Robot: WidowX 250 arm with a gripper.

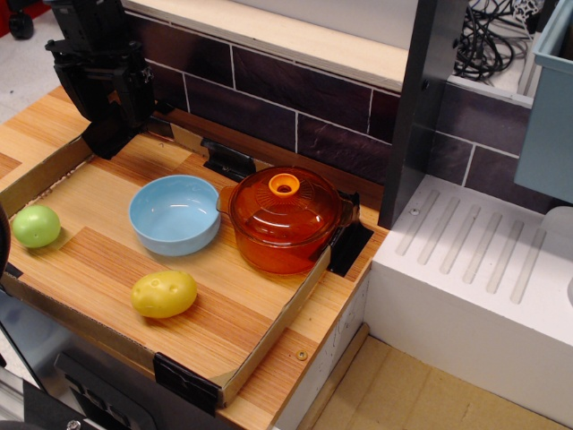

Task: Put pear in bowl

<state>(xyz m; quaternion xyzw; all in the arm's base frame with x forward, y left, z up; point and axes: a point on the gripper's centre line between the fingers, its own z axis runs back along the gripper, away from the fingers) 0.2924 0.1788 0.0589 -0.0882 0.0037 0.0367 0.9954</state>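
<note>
Wooden tray (233, 313) holds pear (36, 226), bowl (175, 213); claw (112, 134) tips indistinct.

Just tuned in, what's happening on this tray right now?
Nothing is being handled yet. The tool hangs over the tray's back-left corner, away from everything; whether it is open is unclear. The pear sits at the left edge, the empty bowl mid-tray beside the lidded orange pot.
</note>
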